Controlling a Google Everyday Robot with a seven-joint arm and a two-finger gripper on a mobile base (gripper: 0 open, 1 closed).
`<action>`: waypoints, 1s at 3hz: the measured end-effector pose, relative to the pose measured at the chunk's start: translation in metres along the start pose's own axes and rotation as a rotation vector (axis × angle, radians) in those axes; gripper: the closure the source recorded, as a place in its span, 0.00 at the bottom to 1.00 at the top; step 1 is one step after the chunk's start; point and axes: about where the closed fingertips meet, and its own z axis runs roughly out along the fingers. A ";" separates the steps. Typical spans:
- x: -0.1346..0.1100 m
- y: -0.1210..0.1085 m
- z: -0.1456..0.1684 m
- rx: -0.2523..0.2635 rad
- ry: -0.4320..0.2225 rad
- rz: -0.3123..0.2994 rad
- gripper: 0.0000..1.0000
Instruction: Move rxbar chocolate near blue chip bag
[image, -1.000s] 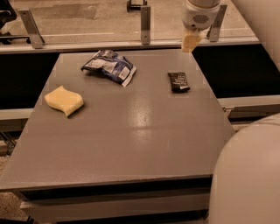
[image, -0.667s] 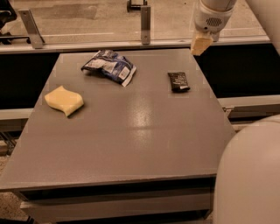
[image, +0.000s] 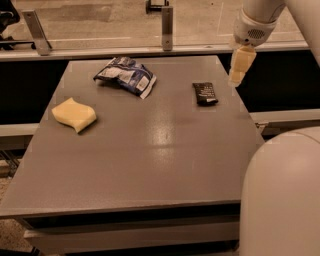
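The rxbar chocolate (image: 205, 93), a small dark flat bar with white print, lies on the grey table (image: 150, 150) at the far right. The blue chip bag (image: 125, 75), crumpled dark blue foil with white patches, lies at the far middle-left, well apart from the bar. My gripper (image: 238, 67), with pale yellow fingers pointing down, hangs in the air just right of the bar and above the table's right edge, holding nothing.
A yellow wavy sponge (image: 74, 114) lies at the table's left. A glass railing with metal posts (image: 167, 25) runs behind the table. My pale robot body (image: 282, 195) fills the lower right corner.
The gripper has moved slightly right at about the same height, beside the rxbar. The bar, bag and sponge have not moved.
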 end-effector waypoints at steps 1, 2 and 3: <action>0.007 -0.002 0.020 -0.029 0.000 0.014 0.00; 0.012 -0.003 0.041 -0.053 0.003 0.014 0.18; 0.015 -0.002 0.054 -0.063 -0.001 0.018 0.41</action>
